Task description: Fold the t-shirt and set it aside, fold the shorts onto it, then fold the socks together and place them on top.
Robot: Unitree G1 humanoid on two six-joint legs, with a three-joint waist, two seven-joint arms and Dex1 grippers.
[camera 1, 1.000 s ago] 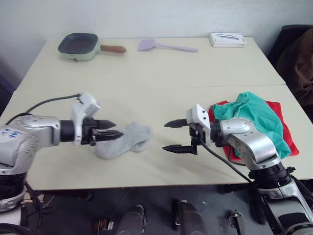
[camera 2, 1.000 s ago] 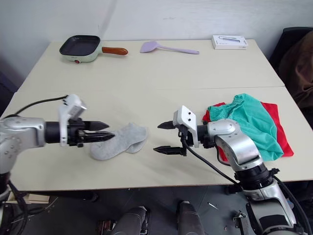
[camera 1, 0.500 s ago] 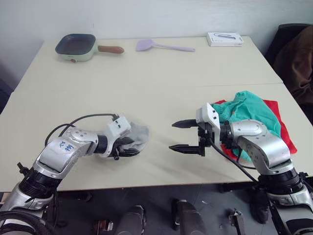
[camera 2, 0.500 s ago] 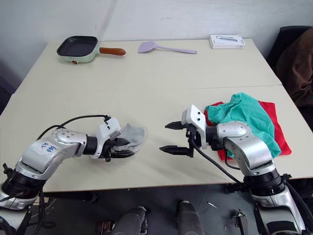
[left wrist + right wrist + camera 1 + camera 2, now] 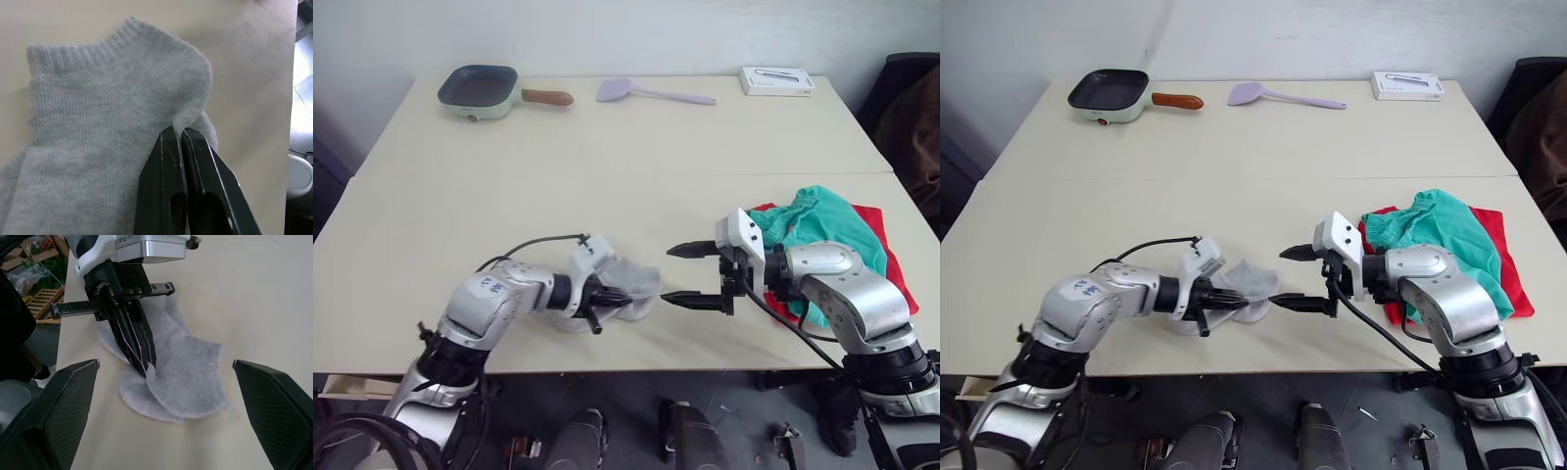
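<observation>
Left end effector is sitting low over the near part of the desk, and I am seeing its two black fingers pressed together with a fold of the socks pinched between the tips; the wrist view shows the grey knit bunching right at that pinch. Those socks are lying flat on the desk as overlapping light-grey pieces, near the front edge and between my two arms. Facing them from the other side, my right end effector is hanging just above the desk with its fingers spread wide apart and gripping nothing, its tips just beside the socks without touching them as far as I am able to judge. Behind that arm, on the right side of the desk, the t-shirt is lying folded and red, and the teal shorts are resting crumpled on top of it, covering most of it, well apart from the socks. Along the far edge I am also seeing a green pan with a brown handle, a lilac spatula and a small white box.
</observation>
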